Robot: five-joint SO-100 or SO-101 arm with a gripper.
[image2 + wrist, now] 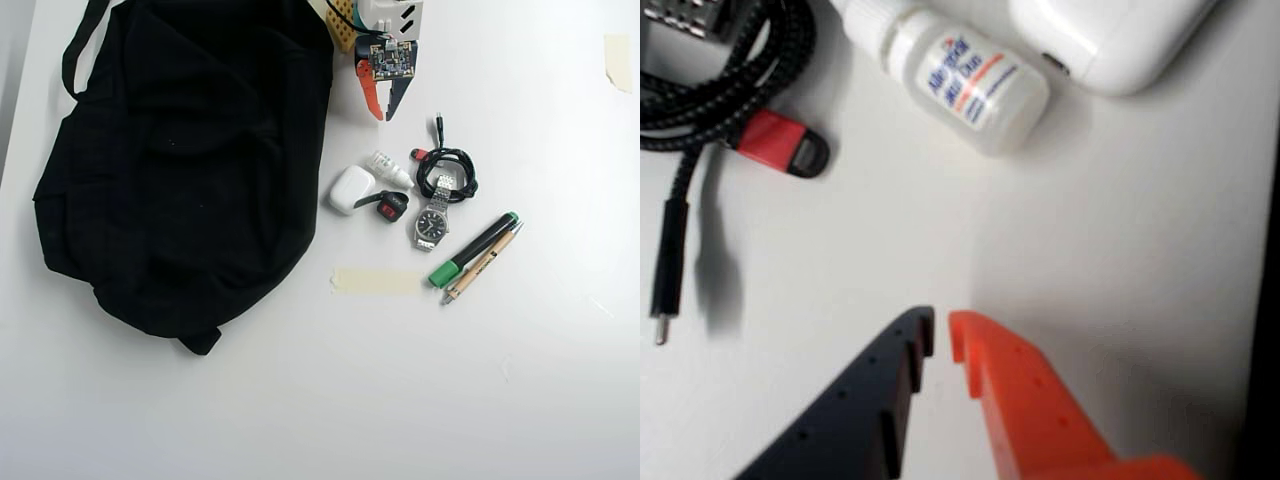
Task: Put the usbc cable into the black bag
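Note:
The usbc cable [450, 166] lies as a small black braided coil on the white table, right of the black bag [190, 150], which covers the left part of the overhead view. In the wrist view the coil [730, 70] sits at the top left, its plug end [665, 270] running down the left side. My gripper [386, 118] hovers beside the bag's upper right edge, a short way up and left of the coil. Its dark and orange fingers [940, 330] are nearly together with only a thin slit, holding nothing.
A red-and-black usb stick [785, 145] lies against the coil. A small white bottle [970, 75], a white earbud case [351, 189], a red-buttoned fob [392, 205], a silver watch [433, 222], two pens [475, 250] and a tape strip [378, 281] lie close by.

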